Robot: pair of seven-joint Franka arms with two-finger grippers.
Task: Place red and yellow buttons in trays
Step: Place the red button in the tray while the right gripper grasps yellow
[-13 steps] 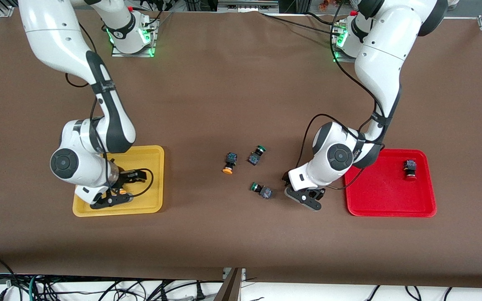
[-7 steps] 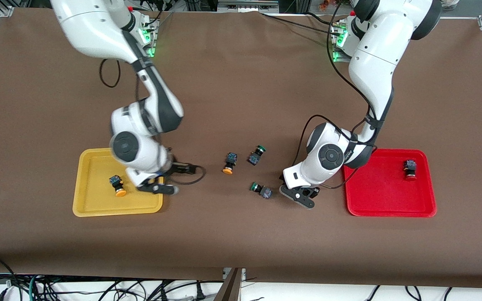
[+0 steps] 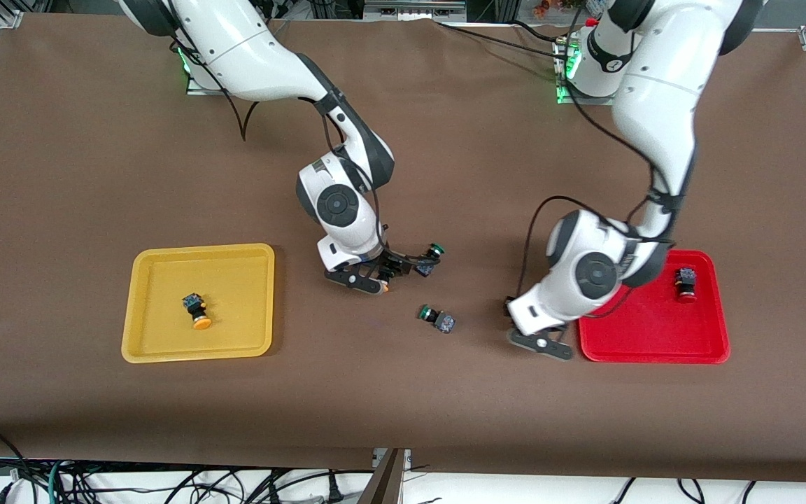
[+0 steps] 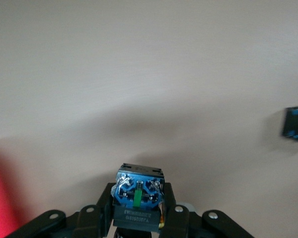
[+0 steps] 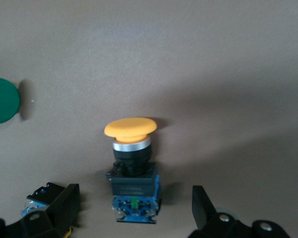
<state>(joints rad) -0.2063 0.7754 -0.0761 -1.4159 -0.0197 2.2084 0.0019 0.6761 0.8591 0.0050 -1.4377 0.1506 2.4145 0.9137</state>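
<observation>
Beside the red tray (image 3: 655,351), the left gripper (image 3: 540,343) has just clamped a button (image 4: 139,192), cap hidden, while the right gripper (image 3: 373,281), fingers wide, has left the yellow tray (image 3: 165,351) to straddle the loose yellow button (image 5: 133,163), so two placements remain.

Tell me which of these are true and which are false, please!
1. The yellow tray holds one yellow button. True.
2. The red tray has no button in it. False: one red button lies in it.
3. The right end effector is open around a second yellow button on the table. True.
4. The left end effector is open. False: it is shut on a held button whose cap is hidden.
5. Three green buttons lie on the table. False: there are two green buttons.
</observation>
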